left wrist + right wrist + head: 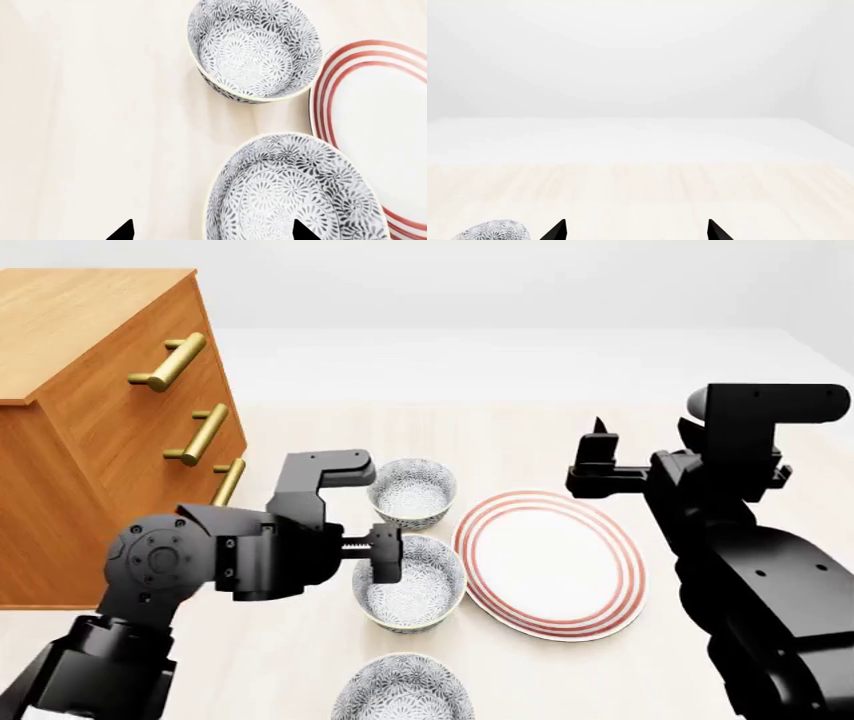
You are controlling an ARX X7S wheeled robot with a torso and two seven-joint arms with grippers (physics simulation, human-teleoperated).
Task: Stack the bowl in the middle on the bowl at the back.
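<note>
Three look-alike grey-blue floral bowls stand in a row running away from me. The bowl in the middle (411,588) (293,192) sits just below my left gripper (384,552) (213,233). That gripper is open, with one fingertip (303,232) over the bowl's inside and the other over the table beside its rim. The bowl at the back (411,492) (253,50) stands free a little beyond it. My right gripper (597,452) (636,232) is open and holds nothing, raised to the right of the back bowl, above the plate's far edge.
A white plate with red rings (550,562) (383,130) lies right of the middle bowl, almost touching it. A third floral bowl (403,692) stands nearest me. A wooden chest of drawers (107,420) stands at the left. A patterned bowl's edge (494,231) shows in the right wrist view.
</note>
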